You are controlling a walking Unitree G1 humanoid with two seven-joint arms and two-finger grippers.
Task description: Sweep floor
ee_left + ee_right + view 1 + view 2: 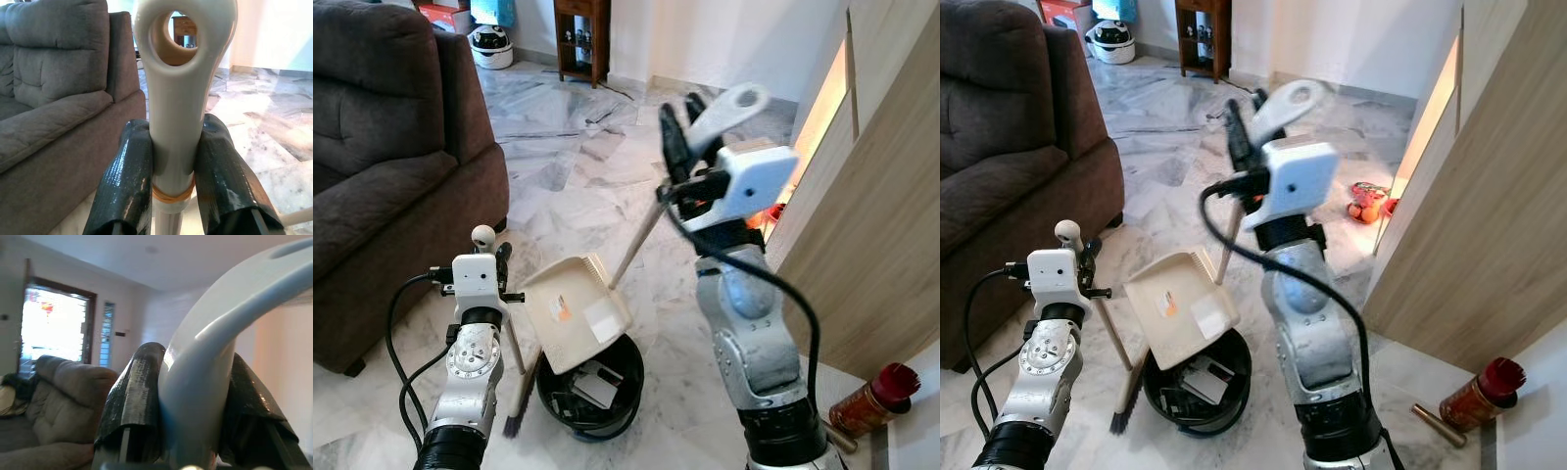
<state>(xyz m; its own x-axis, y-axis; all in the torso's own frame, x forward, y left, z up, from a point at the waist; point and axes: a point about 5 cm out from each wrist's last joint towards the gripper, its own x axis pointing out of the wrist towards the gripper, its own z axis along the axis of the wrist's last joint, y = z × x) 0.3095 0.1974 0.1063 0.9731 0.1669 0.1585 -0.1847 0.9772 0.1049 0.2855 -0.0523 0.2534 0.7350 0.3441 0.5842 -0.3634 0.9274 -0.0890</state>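
Marble floor (578, 166) beside brown sofa (382, 147)

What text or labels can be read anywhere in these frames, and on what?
None can be read.
dustpan: an orange mark and a pale sticker on its face, both too blurred to read.
red-lidded jar: a patterned label, too small to read.
bin: a white card inside it, nothing readable on it.
broom handle and the left gripper shut on it: no print.
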